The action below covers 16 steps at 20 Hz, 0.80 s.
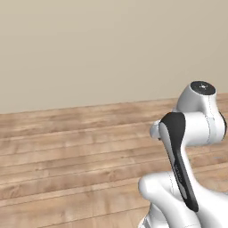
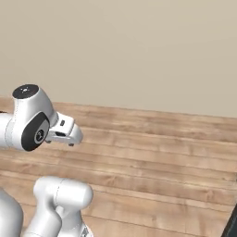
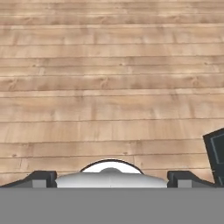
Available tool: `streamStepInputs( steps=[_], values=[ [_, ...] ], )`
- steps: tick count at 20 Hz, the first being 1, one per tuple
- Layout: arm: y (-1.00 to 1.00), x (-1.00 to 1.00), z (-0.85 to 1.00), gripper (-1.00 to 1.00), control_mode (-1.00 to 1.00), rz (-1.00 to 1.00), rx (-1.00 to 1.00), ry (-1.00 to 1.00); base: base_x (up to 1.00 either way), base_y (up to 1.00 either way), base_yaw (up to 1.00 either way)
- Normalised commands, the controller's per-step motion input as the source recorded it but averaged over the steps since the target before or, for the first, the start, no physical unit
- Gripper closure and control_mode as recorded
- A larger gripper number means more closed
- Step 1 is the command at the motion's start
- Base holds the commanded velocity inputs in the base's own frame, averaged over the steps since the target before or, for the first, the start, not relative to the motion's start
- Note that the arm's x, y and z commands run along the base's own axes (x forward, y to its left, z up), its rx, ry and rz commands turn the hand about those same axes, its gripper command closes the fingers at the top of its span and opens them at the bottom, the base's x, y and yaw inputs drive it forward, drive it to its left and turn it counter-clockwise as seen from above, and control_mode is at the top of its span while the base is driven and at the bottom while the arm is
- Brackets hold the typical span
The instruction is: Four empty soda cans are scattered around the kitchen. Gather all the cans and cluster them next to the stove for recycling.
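The soda cans and the stove are out of view. In the hand view my gripper (image 3: 112, 178) looks down at bare wooden floor. Its two dark fingertips (image 3: 42, 177) stand far apart at the bottom corners, open, with nothing between them. The white arm (image 1: 191, 129) is folded up close over the base, and its hand end (image 2: 65, 131) points out over the floor.
Wooden plank floor (image 1: 67, 156) runs to a plain beige wall (image 1: 89, 44) ahead. The corner of a dark object (image 3: 216, 155) cuts into the right edge of the hand view, and a dark edge (image 2: 231, 227) shows at the lower right of the right base view.
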Motion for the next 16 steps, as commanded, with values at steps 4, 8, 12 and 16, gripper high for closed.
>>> streamStepInputs(
  steps=[4, 8, 12, 16],
  values=[
    [0.0, 0.0, 0.0, -1.0, 1.0, 0.0, 0.0, 0.0, 0.0, 0.0, 0.5],
    [0.0, 0.0, 0.0, -1.0, 1.0, 0.0, 0.0, 0.0, 0.0, 0.0, 0.5],
    [0.0, 0.0, 0.0, -1.0, 1.0, 0.0, 0.0, 0.0, 0.0, 0.0, 0.5],
    [0.0, 0.0, 0.0, -1.0, 1.0, 0.0, 0.0, 0.0, 0.0, 0.0, 0.5]
  ],
)
